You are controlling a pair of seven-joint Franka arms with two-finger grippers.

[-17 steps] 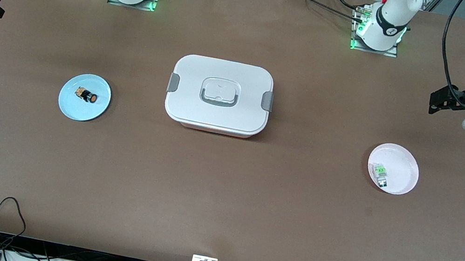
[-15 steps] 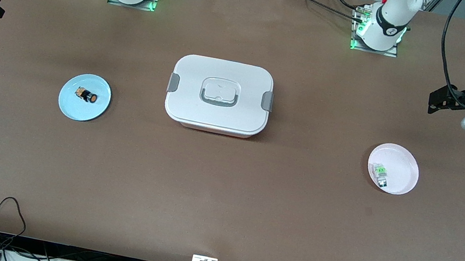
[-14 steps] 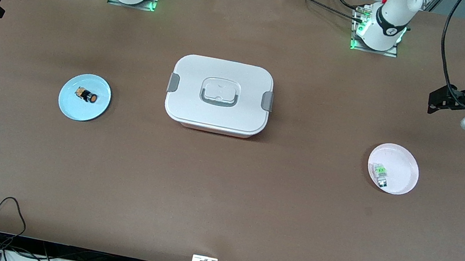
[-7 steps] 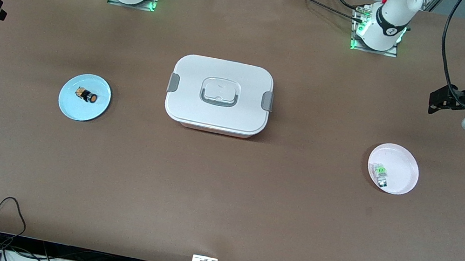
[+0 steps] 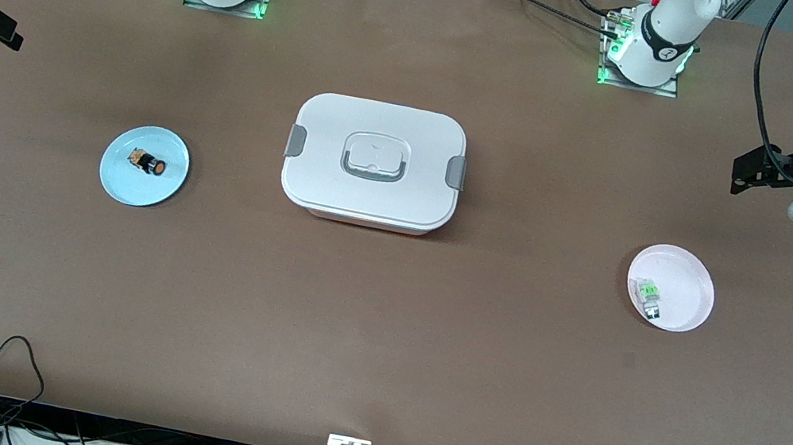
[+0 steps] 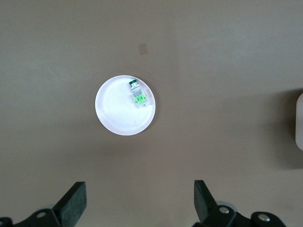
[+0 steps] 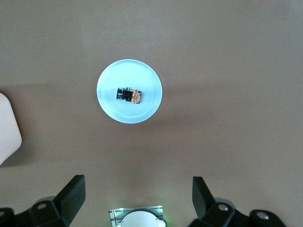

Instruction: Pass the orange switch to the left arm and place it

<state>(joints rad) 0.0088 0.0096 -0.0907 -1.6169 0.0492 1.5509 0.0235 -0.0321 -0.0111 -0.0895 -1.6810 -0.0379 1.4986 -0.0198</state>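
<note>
Pink plate [image 5: 685, 280] with clear green-marked part [image 5: 649, 294] low at frame right. Orange switch [image 5: 148, 162] unmoved on blue plate [image 5: 122, 178], frame left; box [image 5: 372, 163] centre tabletop [image 5: 375, 348]. Left gripper [image 6: 139, 201] wide open, holding station. Right gripper [image 7: 137, 197] spread open, edged inward from frame's left edge.

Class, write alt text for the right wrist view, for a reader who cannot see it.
An orange switch lies on its side on a round light-blue plate on a brown table, seen from above. The right gripper hangs open, high over the table beside the plate. A corner of the white box shows at the frame's edge.
</note>
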